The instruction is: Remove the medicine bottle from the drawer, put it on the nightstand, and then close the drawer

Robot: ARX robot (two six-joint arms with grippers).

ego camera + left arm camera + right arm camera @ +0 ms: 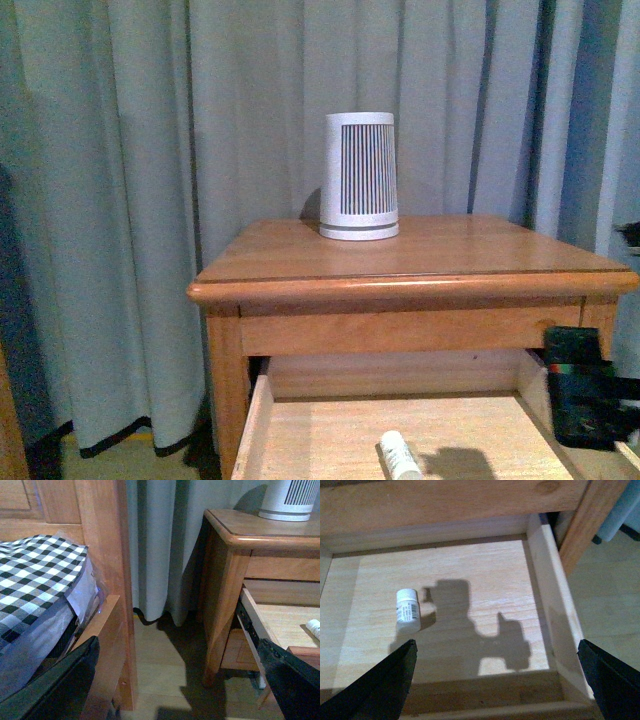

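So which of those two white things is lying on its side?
The small medicine bottle, lying flat inside the open drawer. The bigger white slatted device stands upright on the nightstand.

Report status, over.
Left gripper open, empty. Right gripper open over drawer. Medicine bottle lying inside, untouched. Nothing blocking it.

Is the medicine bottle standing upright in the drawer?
No, the medicine bottle lies on its side on the drawer floor.
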